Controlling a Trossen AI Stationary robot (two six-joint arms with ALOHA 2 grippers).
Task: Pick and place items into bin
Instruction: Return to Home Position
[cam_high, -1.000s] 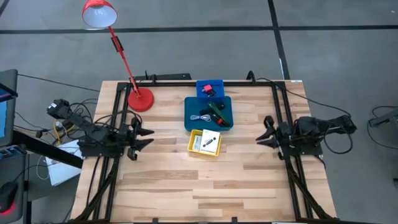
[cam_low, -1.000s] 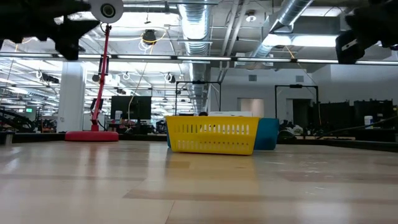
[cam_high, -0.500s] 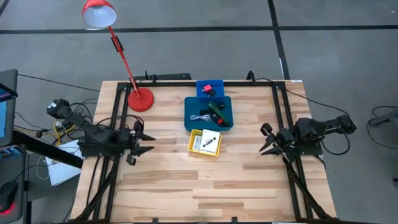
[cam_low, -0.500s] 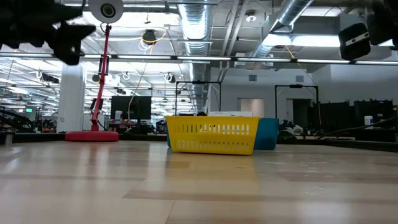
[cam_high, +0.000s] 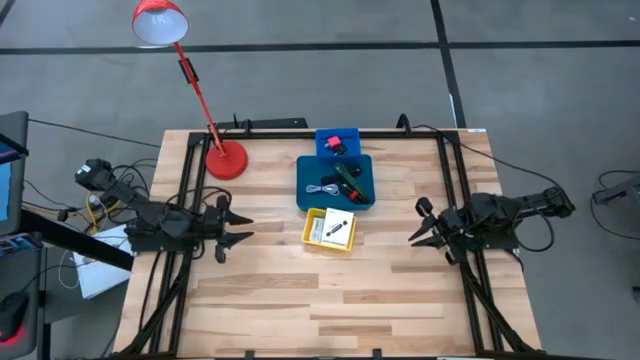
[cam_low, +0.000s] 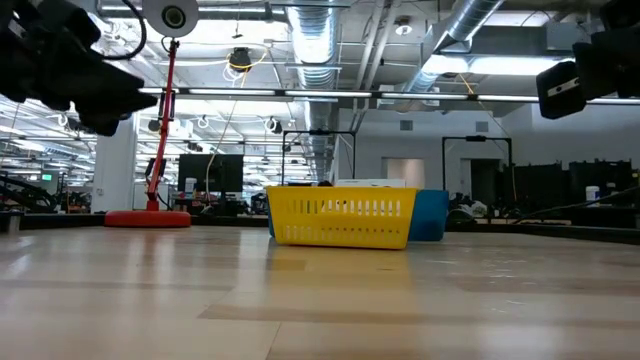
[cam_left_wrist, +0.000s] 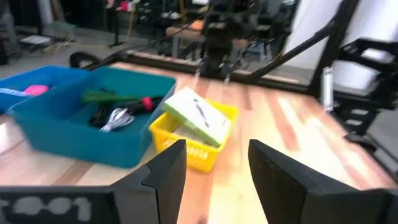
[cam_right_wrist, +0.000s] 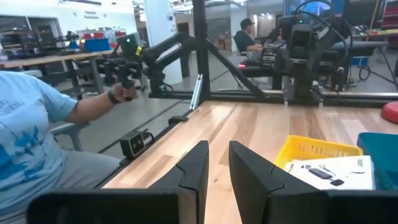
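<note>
Items (cam_high: 344, 178) lie in blue bin (cam_high: 301, 186) and yellow bin (cam_high: 309, 229), between left gripper (cam_high: 243, 226) and right gripper (cam_high: 415, 224), well apart from both; grippers spread, empty.

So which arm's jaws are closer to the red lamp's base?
Left. The left arm's jaws hang close to the lamp base, on the same side of the table; the right arm's jaws are across the table, beyond the yellow basket.

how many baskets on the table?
3, in a row: small blue basket farthest back, larger blue basket next, yellow basket nearest the front. None looks hidden.
</note>
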